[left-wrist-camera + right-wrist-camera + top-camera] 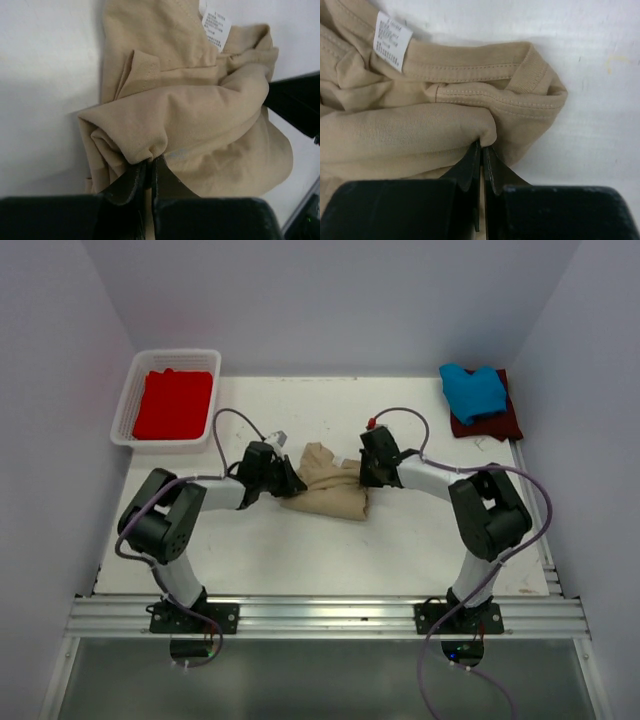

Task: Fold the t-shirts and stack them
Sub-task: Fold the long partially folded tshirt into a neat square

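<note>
A crumpled tan t-shirt [325,485] lies bunched at the middle of the white table. My left gripper [290,480] is shut on a fold at its left side; in the left wrist view the cloth [200,115] puckers where the gripper [150,162] pinches it. My right gripper [362,472] is shut on the shirt's right edge; in the right wrist view the shirt [410,130] is pinched near its collar by the gripper [482,148]. A white care label [391,40] shows. A blue t-shirt [472,388] lies on a maroon one [496,422] at the back right. A red t-shirt [173,403] lies in the basket.
The white lattice basket [125,410] stands at the back left corner. The table's metal rail [330,615] runs along the near edge between the arm bases. Grey walls close in the back and both sides.
</note>
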`<action>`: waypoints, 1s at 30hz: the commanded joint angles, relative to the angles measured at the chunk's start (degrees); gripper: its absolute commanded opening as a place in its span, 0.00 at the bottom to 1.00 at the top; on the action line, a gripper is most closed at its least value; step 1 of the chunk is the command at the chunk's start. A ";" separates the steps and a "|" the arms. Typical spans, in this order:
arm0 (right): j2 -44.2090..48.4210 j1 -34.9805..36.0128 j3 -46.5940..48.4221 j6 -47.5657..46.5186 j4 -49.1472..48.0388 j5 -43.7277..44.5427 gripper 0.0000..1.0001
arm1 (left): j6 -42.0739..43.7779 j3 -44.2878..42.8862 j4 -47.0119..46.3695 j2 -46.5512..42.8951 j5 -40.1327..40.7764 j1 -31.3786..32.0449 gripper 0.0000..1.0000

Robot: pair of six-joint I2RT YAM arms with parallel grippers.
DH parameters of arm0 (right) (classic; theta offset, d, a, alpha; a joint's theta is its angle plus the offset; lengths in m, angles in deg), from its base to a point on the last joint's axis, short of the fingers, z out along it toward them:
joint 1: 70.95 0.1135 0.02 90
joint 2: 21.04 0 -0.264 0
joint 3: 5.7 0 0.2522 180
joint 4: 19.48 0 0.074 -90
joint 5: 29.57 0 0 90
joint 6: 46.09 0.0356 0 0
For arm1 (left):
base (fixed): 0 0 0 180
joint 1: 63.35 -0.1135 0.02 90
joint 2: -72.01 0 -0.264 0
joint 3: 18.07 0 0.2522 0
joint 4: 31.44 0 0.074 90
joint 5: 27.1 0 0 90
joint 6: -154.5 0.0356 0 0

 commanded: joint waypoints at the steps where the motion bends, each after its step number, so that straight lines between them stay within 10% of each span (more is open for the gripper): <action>1: 4.62 3.14 -6.12 0.19 5.03 -2.10 0.00 | -3.51 10.39 14.69 -5.72 2.02 5.17 0.00; 15: 31.07 12.11 -15.89 4.23 23.21 -1.23 0.00 | -19.43 20.53 38.59 -49.49 9.13 21.71 0.00; 30: 48.13 12.11 -9.38 3.61 32.02 2.99 0.00 | -11.61 4.52 46.09 -52.67 19.95 21.79 0.00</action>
